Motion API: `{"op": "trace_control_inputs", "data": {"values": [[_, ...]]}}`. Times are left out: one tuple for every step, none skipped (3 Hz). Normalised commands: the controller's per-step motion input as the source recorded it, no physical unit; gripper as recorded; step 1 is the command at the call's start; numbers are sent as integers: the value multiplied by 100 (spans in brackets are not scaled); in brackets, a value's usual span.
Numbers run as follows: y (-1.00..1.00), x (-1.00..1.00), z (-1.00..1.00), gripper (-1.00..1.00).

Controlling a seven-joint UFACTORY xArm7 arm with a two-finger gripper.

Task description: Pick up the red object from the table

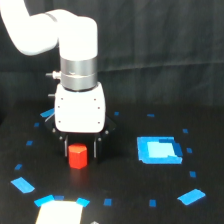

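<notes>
Fingers (78,146): two short dark prongs pointing straight down, one on each side of the red object (77,156). Gap looks wider than the block. The pads don't both touch its sides, so it's not clamped, just straddled.

Red object: small red-orange block, upright, top face lighter orange. Its top sits between the finger tips, its lower half shows below them. Its base is on the counter (120,190).

Above the fingers: white boxy gripper housing with small dark dots along its edges, then a silver cylindrical wrist section, then the white arm (77,35) curving up and out at the exterior view's upper left.

Counter: flat black cloth-like surface, black drape behind. Small blue tape marks scattered around the gripper in a loose ring. Larger bright blue rectangle (159,150) well apart from the block, toward the exterior view's right, with a paler patch in its middle. Bigger blue tape pieces at lower left and lower right. Pale rectangular shape (59,212) at the bottom edge, left of centre, cut off by the frame.

No legible writing, labels or brand marks anywhere; picture is too soft to resolve any.
</notes>
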Motion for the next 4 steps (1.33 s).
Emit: {"op": "trace_control_inputs", "data": {"values": [[1,-38,-28,-99],[12,-13,-8,-100],[0,-25,67,-100],[75,-25,100,-89]]}}
